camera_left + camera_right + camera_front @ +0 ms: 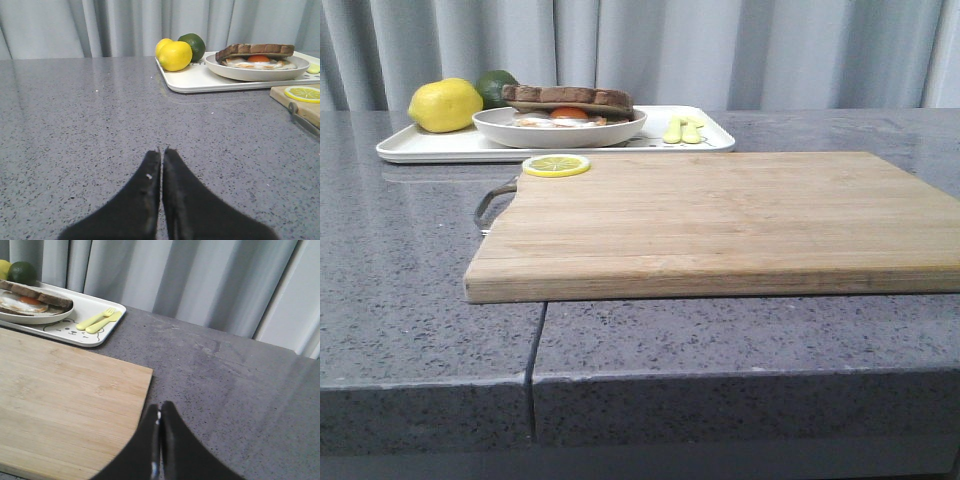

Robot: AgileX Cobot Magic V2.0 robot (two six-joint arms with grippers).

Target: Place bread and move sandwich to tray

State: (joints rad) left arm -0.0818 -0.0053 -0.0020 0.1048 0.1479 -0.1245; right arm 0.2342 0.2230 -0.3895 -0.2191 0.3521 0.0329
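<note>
Judging from how things lie, the task looks finished or all but finished: the sandwich (567,104), with the top slice of bread (568,96) already laid over the fried egg, sits in its round white plate (558,130), and that plate rests on the tray (430,146) at the upper left of the front view. Neither arm shows in that view. In the wrist views the left gripper (161,152) and the right gripper (159,412) each have their jaws pressed together with nothing between them, low over the grey counter (410,290), well apart from the tray. If anything remains, it is only to check that the plate sits fully inside the rim, which would call for reaching to the far left past the wooden cutting board (720,220) that fills the middle of the frame. A lemon slice (556,165) lies on that board's upper left corner, near the tray's front edge, and could be knocked by such a reach. On the tray itself a lemon (445,105) and a lime (496,86) crowd the plate's left side, while a small yellow-green fork and spoon (682,130) lie to its right.
</note>
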